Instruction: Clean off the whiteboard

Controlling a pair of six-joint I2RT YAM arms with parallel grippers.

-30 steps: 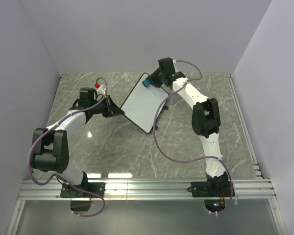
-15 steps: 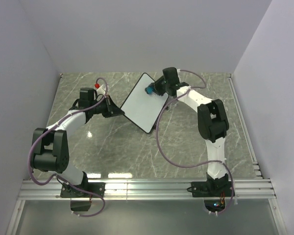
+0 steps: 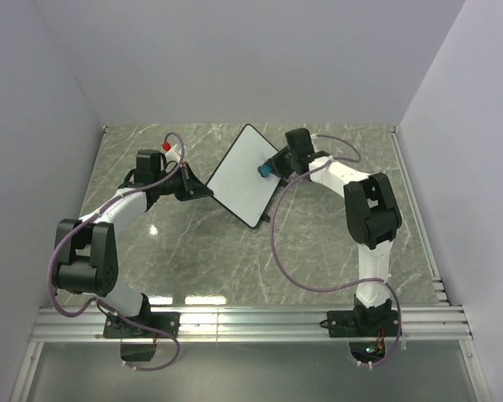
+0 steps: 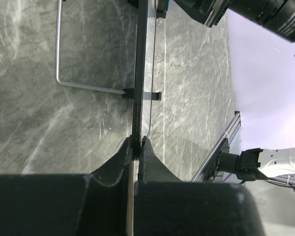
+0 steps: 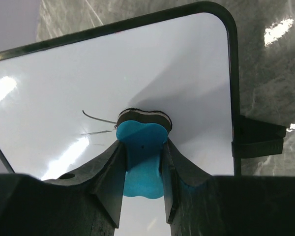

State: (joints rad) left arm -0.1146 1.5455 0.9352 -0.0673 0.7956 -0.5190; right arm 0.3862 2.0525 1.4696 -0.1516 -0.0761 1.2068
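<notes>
Whiteboard [image 3: 245, 177] stands tilted on the table [image 3: 184, 251], toward 12 o'clock. The left gripper [image 4: 137, 142] is clenched on its 8 o'clock edge. The right gripper [image 5: 142, 147] grasps the blue eraser [image 5: 141, 164], felt against the board face. A faint stroke [image 5: 96, 118] lies at 12 o'clock of the felt. Judgement: sweep toward it, felt flat, pressure light so the board doesn't twist.

top: high rear, facing down | wrists: close, left edge-on, right face-on | shared: whiteboard [image 3: 245, 174]
</notes>
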